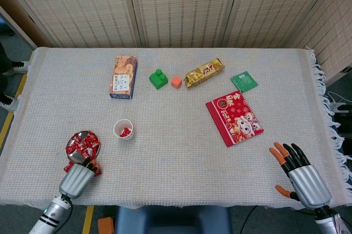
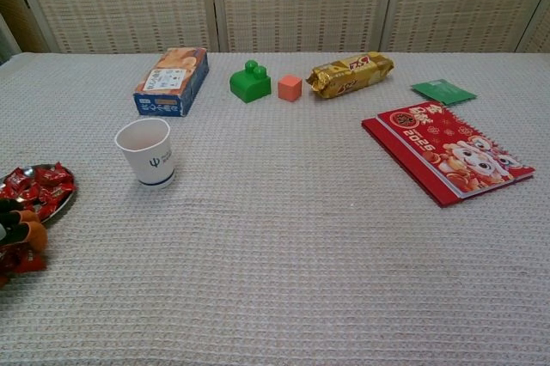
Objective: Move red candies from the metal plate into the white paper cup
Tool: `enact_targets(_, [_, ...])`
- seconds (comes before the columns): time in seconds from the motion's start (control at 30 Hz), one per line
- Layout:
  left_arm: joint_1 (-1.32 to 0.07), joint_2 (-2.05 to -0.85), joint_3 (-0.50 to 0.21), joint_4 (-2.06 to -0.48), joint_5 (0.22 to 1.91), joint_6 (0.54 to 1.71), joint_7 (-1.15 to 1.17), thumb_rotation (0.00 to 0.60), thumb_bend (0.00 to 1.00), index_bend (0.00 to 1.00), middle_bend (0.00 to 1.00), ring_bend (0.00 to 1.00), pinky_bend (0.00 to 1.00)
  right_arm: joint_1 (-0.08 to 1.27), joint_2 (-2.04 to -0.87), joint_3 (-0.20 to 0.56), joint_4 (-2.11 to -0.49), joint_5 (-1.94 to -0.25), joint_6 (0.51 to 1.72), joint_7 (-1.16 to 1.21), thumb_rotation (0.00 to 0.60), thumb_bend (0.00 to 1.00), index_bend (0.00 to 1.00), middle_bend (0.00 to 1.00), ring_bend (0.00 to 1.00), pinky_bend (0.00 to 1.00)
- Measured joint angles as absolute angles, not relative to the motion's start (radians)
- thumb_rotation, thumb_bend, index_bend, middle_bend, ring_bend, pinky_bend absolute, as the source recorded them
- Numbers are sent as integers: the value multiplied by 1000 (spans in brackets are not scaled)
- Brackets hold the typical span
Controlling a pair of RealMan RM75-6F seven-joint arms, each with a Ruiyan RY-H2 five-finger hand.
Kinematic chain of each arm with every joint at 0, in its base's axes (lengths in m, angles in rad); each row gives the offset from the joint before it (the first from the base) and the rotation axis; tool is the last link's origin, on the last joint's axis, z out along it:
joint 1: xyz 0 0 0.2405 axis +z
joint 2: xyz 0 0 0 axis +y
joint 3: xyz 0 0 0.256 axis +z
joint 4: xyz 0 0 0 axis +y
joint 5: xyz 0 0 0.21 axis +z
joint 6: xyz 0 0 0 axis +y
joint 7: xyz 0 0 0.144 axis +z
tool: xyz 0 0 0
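Observation:
The metal plate (image 1: 75, 136) (image 2: 60, 203) with several red candies (image 1: 82, 145) (image 2: 39, 186) lies near the table's front left edge. The white paper cup (image 1: 123, 129) (image 2: 148, 153) stands upright just right of it, with a red candy inside. Two or three loose red candies (image 1: 97, 169) (image 2: 19, 260) lie on the cloth in front of the plate. My left hand (image 1: 78, 177) (image 2: 17, 227) reaches over them, fingertips down on or just above them; whether it holds one is hidden. My right hand (image 1: 300, 174) hovers above the front right edge, fingers spread, holding nothing.
Along the back stand an orange snack box (image 1: 122, 77), a green block (image 1: 158, 78), a small orange cube (image 1: 176, 82), a gold snack bar (image 1: 204, 72) and a green packet (image 1: 243, 81). A red booklet (image 1: 235, 117) lies right of centre.

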State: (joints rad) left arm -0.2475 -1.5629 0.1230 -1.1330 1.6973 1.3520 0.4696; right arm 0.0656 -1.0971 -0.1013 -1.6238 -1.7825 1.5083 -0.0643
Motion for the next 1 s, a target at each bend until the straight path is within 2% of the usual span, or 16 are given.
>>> enact_targets(0.3, [-243, -1564, 127, -1114, 1701, 1351, 457, 600, 382, 432, 384, 343, 877, 64, -1095, -100, -1627, -1782, 1509, -66, 600, 45, 0, 0, 0, 0])
enact_targets(0.47, [-239, -1569, 127, -1096, 1702, 1357, 434, 600, 430, 508, 466, 438, 926, 64, -1095, -100, -1627, -1781, 1506, -68, 600, 46, 0, 0, 0, 0])
enact_targets(0.6, [-236, -1575, 123, -1087, 1701, 1365, 419, 600, 500, 593, 558, 513, 950, 64, -1095, -99, -1628, -1781, 1506, -68, 600, 46, 0, 0, 0, 0])
enact_targets(0.7, [-234, -1579, 118, -1080, 1700, 1373, 417, 600, 611, 678, 655, 590, 961, 64, -1096, -99, -1628, -1781, 1506, -70, 600, 46, 0, 0, 0, 0])
enact_targets(1.0, [-229, -1585, 102, -1068, 1705, 1413, 407, 600, 759, 741, 727, 643, 999, 62, -1096, -97, -1629, -1778, 1507, -69, 600, 46, 0, 0, 0, 0])
